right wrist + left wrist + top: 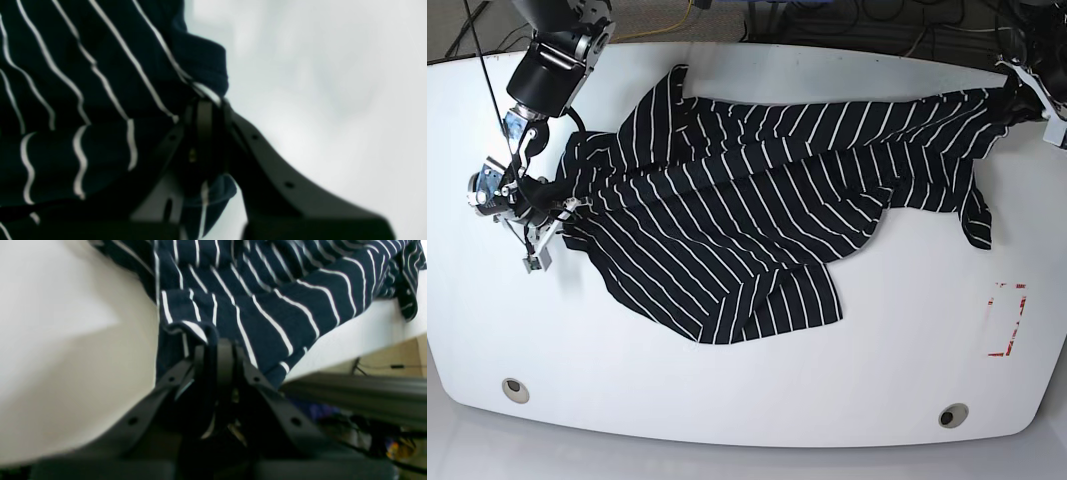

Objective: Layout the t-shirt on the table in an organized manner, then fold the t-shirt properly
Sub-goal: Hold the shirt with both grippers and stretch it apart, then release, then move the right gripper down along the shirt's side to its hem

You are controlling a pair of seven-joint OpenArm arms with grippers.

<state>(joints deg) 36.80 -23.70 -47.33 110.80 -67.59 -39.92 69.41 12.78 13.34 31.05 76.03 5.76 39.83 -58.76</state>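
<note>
The table (747,400) was a wide white top with rounded corners, filling most of the base view, with a round grommet (514,388) near one front corner and a second grommet (952,414) toward the other. A red-marked rectangle (1007,320) sat on the bare surface near that second grommet. Cables ran along the floor behind the far edge.

The t-shirt (747,230) lay across the middle and far part of the table, dark with thin white stripes, stretched between the two arms but still rumpled, with folds bunched through its centre and a loose flap reaching toward the front.

The right gripper (562,212) was at the shirt's end on the left of the base view. In its wrist view the fingers (203,120) were pressed together, pinching a hem of striped cloth, with a bit of fabric hanging below them.

The left gripper (1009,98) was at the far corner on the right of the base view, at the table's edge. Its wrist view showed the fingers (224,356) closed tight on a bunched edge of the shirt, the cloth spreading away over the table from there.
</note>
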